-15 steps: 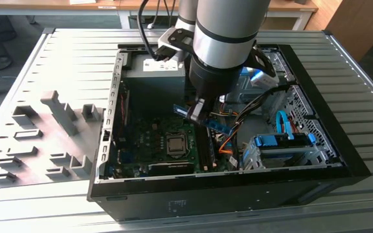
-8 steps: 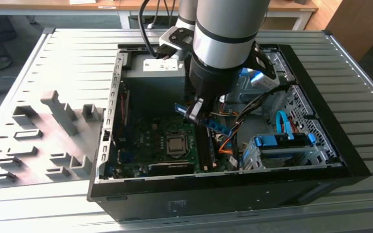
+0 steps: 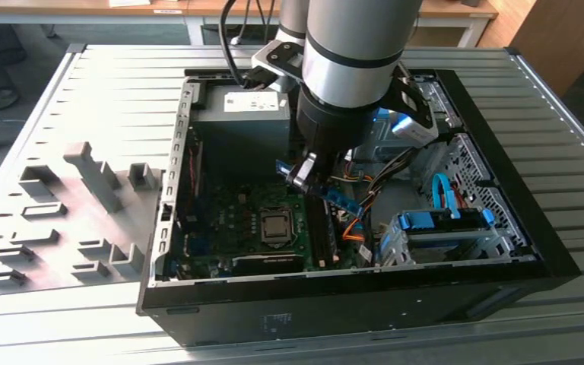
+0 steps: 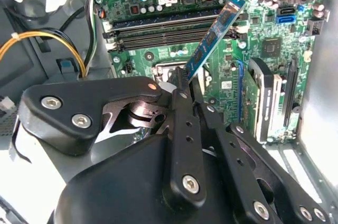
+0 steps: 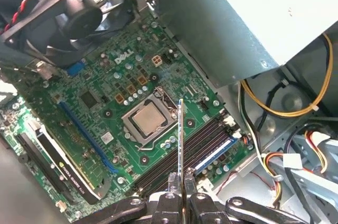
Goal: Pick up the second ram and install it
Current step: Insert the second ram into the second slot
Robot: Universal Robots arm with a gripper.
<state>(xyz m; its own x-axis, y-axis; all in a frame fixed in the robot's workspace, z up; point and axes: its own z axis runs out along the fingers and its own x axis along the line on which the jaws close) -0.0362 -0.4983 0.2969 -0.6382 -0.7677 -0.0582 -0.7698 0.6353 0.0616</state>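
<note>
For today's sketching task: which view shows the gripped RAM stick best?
Second wrist view: the second ram shows its broad face and chips. First wrist view shows it edge-on; exterior view, a blue strip below the arm.

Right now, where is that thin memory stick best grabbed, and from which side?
Pinch its two flat faces near the upper long edge, coming from above, as the end effector does. The second ram is thin and stands on edge, so the faces give the only broad hold, and the lower edge is left free for the memory slots.
</note>
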